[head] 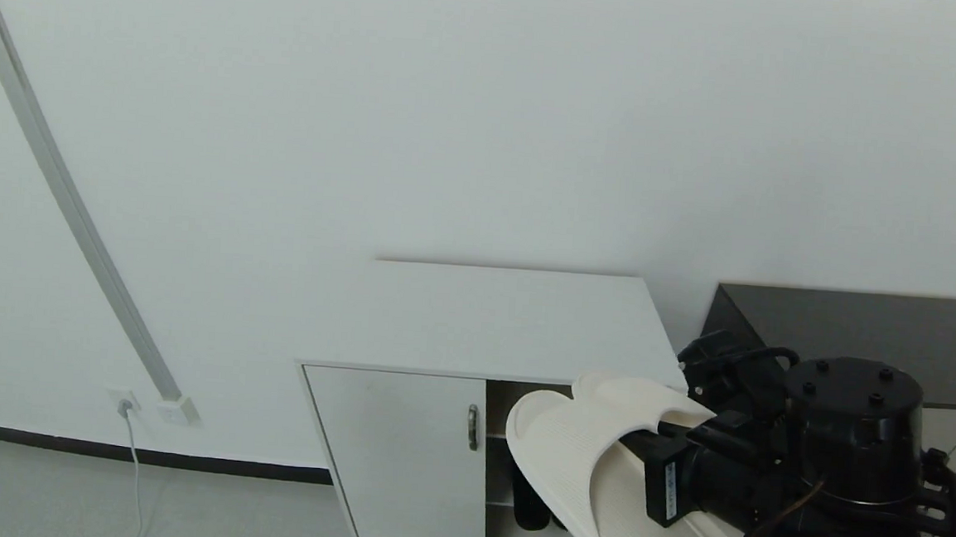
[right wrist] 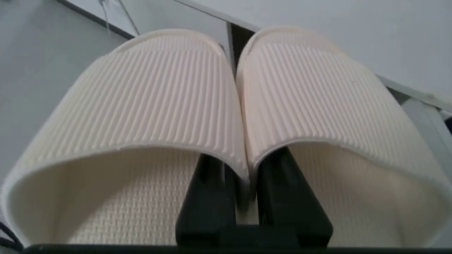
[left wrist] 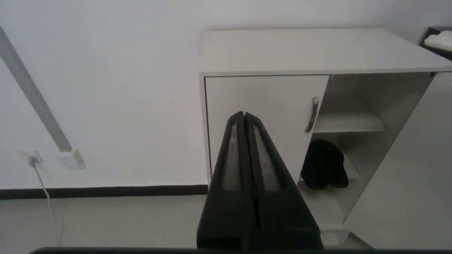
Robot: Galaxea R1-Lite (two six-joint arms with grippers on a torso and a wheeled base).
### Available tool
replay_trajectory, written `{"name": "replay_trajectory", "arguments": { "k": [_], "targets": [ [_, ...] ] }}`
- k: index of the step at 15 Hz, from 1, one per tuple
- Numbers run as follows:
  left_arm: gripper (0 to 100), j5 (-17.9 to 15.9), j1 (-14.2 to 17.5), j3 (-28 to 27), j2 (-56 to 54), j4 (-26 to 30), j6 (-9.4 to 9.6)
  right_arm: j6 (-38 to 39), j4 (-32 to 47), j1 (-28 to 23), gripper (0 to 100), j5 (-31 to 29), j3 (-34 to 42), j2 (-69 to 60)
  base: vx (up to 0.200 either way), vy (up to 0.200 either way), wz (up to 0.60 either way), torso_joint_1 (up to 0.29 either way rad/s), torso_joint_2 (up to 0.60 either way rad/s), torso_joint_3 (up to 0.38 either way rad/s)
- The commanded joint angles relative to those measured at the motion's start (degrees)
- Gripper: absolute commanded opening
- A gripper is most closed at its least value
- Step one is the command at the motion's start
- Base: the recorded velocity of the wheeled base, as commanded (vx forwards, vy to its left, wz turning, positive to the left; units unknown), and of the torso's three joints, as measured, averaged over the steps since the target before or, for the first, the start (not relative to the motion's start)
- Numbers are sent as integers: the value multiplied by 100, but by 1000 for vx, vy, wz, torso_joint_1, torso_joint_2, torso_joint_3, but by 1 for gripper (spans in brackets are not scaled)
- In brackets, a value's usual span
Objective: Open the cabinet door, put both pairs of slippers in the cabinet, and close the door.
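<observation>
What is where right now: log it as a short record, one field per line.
cabinet: white, left door shut, right side open
inside: dark slippers below the shelf
cream slippers: held as a pair by the right gripper, in front of the open side
left gripper: shut, empty, facing the cabinet

The right gripper's (right wrist: 244, 187) fingertips were hidden under the straps of the cream slippers (right wrist: 169, 92), whose heels ran off the frame behind it. Beyond the slippers' toes, the dark pair (head: 532, 504) in the cabinet (head: 508, 320) was mostly covered.
</observation>
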Motion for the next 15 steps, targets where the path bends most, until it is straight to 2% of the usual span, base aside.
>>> {"name": "replay_trajectory", "arguments": {
  "k": [1, 4, 15],
  "targets": [
    [0, -3, -1, 0, 7, 4, 2, -10, -2, 11, 0, 7, 8, 22, 0, 0, 0, 0, 0, 0],
    [0, -3, -1, 0, 7, 4, 2, -45, -11, 20, 0, 16, 26, 57, 0, 0, -600, 1, -1, 6],
    [0, -3, -1, 0, 7, 4, 2, -80, -20, 143, 0, -2, 34, 110, 0, 0, 0, -19, 45, 24]
  ]
}}
